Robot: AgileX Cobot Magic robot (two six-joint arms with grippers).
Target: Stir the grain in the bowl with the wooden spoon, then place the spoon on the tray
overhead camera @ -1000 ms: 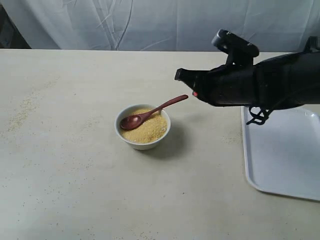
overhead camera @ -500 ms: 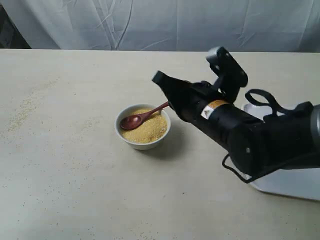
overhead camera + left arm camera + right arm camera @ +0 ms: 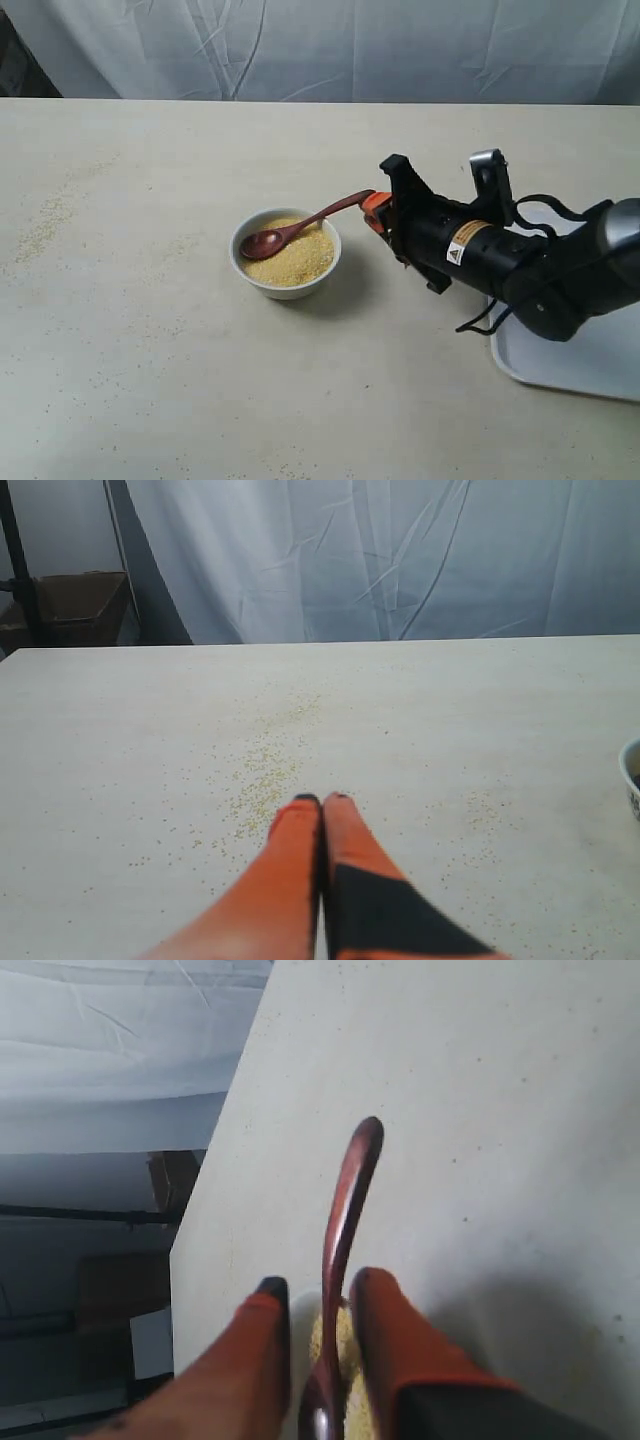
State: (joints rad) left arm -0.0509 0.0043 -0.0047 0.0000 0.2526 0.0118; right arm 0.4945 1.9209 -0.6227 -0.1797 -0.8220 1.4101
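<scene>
The white bowl [image 3: 286,270] stands mid-table, full of yellow grain [image 3: 296,259]. The dark reddish wooden spoon [image 3: 300,228] lies with its scoop on the grain and its handle slanting up over the rim to the right. My right gripper [image 3: 373,212] is at the handle's free end. In the right wrist view this gripper [image 3: 320,1280] is open, its orange fingers [image 3: 375,1305] either side of the spoon [image 3: 345,1205], with gaps on both sides; grain [image 3: 338,1338] and the bowl [image 3: 300,1312] show below. My left gripper [image 3: 322,800] is shut and empty over the table.
The white tray [image 3: 575,345] lies at the right edge, partly under my right arm. Loose grains [image 3: 262,778] are scattered on the table's left part [image 3: 45,220]. The bowl's edge [image 3: 633,780] shows in the left wrist view. A white cloth hangs behind the table.
My right arm has swung down and is still moving near the bowl, bringing its fingers around the spoon handle's end. The spoon and bowl have stayed put.
</scene>
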